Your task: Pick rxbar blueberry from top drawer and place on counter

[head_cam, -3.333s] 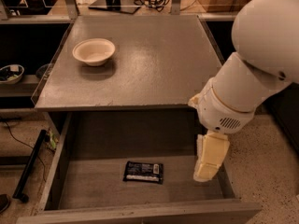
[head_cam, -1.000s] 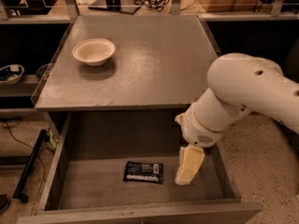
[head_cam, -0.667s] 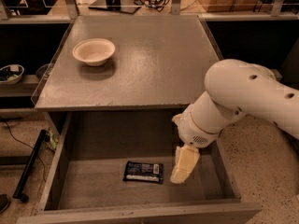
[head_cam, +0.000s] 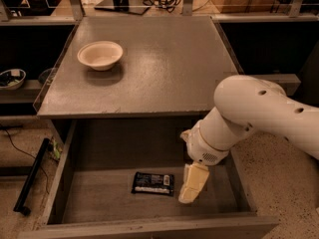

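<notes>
The rxbar blueberry point(head_cam: 153, 183) lies flat on the floor of the open top drawer point(head_cam: 99, 203), near its middle front. It is a dark wrapper with pale text. My gripper point(head_cam: 192, 184) hangs inside the drawer, just right of the bar and close to it, not holding it. The white arm comes in from the right above it. The grey counter point(head_cam: 164, 59) lies above and behind the drawer.
A pale bowl point(head_cam: 100, 54) stands on the counter's back left. Lower side shelves hold a dish point(head_cam: 11, 78) at the left. A black bar point(head_cam: 31, 177) leans on the floor left of the drawer. Cables and a stand lie behind the counter.
My gripper has moved left across the drawer, from near its right wall to just beside the bar. The bar and bowl have not moved.
</notes>
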{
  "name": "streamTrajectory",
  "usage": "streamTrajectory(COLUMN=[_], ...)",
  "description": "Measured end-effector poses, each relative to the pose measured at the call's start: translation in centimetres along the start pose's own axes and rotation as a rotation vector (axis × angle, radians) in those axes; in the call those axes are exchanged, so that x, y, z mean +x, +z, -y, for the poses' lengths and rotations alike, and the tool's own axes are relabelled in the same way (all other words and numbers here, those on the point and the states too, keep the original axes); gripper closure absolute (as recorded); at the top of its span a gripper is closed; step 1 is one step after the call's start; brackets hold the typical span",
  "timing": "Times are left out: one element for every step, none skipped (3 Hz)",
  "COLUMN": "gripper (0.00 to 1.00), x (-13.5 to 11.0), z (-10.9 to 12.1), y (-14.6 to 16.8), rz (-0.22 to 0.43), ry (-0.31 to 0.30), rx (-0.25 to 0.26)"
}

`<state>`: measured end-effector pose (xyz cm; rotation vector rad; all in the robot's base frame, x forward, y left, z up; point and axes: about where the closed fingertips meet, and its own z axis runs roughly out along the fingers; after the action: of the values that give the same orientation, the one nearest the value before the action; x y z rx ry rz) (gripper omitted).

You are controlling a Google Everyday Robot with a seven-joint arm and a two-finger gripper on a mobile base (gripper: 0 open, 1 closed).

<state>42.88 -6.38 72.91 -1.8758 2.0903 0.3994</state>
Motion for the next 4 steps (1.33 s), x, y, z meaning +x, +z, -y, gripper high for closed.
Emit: streamTrajectory(gripper=[0.0,0.0,0.0,0.0], x=[-0.3,-1.2,-1.7,-1.7], z=[0.4,1.5,3.5,3.7], y=[0.5,1.9,3.7,4.1], rz=[0.001,0.003,0.018,0.022], ry=[-0.016,-0.06,-0.098,-0.098], rx=[-0.007,-0.027,-0.058,-0.064])
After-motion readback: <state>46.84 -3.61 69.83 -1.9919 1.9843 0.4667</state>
